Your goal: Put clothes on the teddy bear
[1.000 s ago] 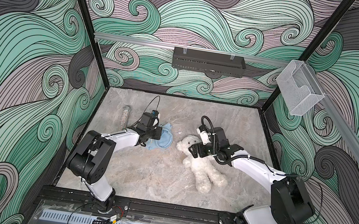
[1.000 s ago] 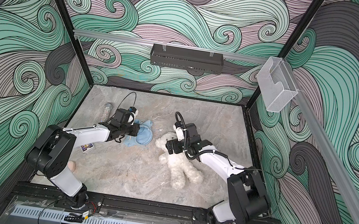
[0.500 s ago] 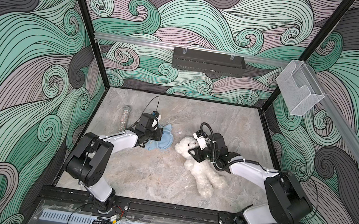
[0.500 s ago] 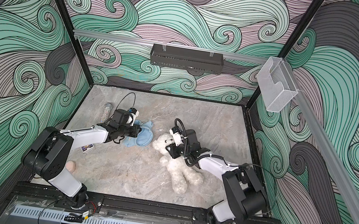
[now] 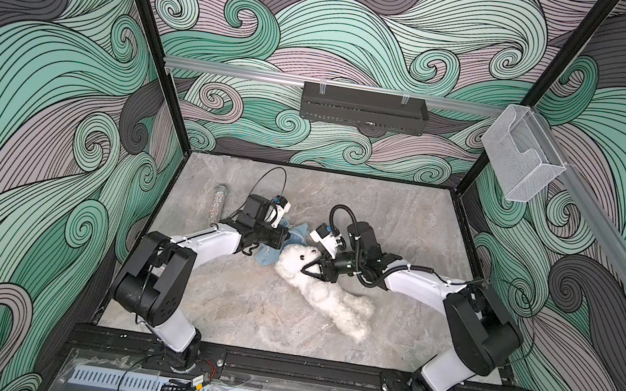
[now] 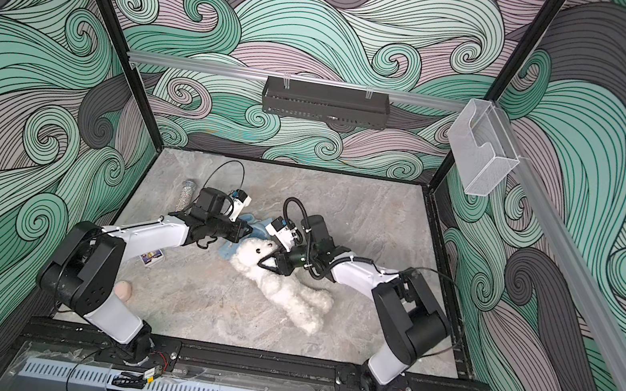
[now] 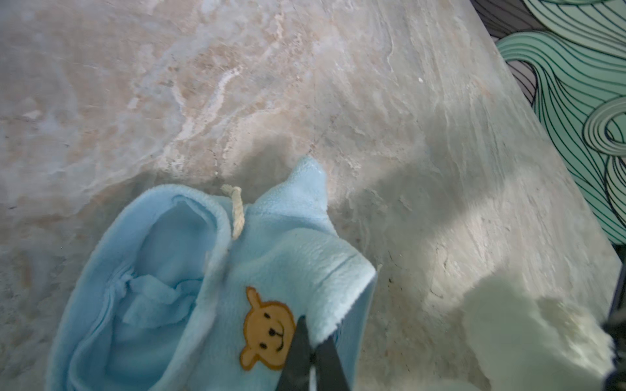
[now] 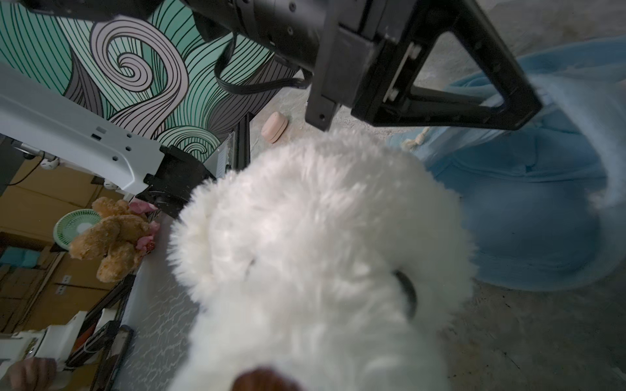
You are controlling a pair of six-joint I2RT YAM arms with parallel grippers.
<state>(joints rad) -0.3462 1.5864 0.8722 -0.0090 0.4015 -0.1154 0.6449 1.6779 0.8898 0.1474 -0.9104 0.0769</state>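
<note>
Pinching the hem of the light blue fleece hoodie (image 7: 203, 270), the left gripper (image 7: 310, 359) is pressing its jaws fully together on the cloth just beside the brown bear patch (image 7: 267, 333). It is apparently doing this so that one edge of the garment's opening is being raised off the bench (image 5: 382, 224) and turned toward the toy. The teddy bear (image 5: 321, 294) is lying near the middle of the bench. Its head is pointing toward the rear left corner and touching the hoodie, and its legs are trailing toward the front right. The right gripper (image 5: 312, 270) is clasping it at the neck, with jaws narrowed into the fur on either side. Gripping there is probably giving the arm control of the head, the part that has to enter the garment first. The hoodie is lying just beyond the head, so a short push looks enough to start it. Nothing is covering the bear yet.
</note>
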